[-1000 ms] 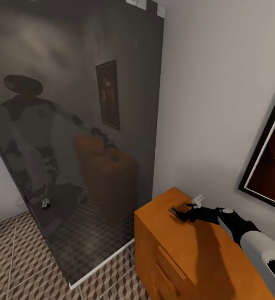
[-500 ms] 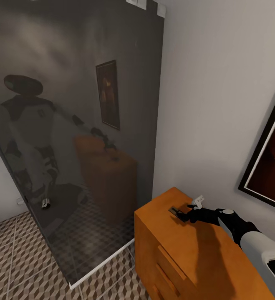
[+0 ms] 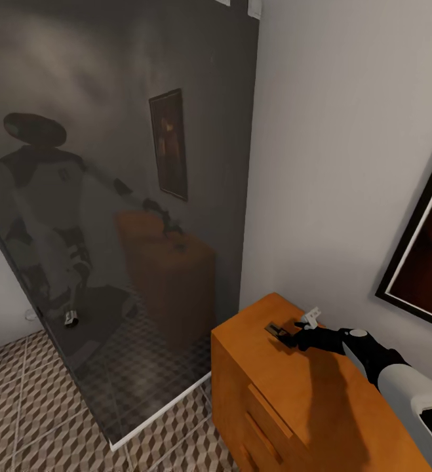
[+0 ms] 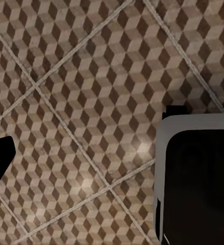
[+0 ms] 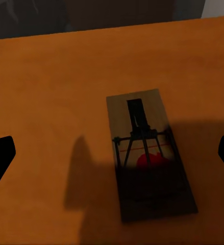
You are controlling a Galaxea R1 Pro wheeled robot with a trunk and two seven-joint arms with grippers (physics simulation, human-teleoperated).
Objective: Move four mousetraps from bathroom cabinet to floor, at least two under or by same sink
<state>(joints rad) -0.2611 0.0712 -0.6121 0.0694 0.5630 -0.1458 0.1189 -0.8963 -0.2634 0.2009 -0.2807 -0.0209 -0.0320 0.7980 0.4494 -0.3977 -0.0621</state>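
Left gripper (image 4: 81, 153): fingers spread, empty, hanging over bathroom floor (image 4: 81, 76).
Change: right arm barely moved over the last second; head camera tilted slightly.
Mousetrap (image 5: 147, 155): flat on cabinet (image 3: 294, 393) top, directly between the right gripper (image 3: 288, 335) fingers, just ahead.
Right gripper: released, straddling the trap.
Meaning: probably ready to close and lift.
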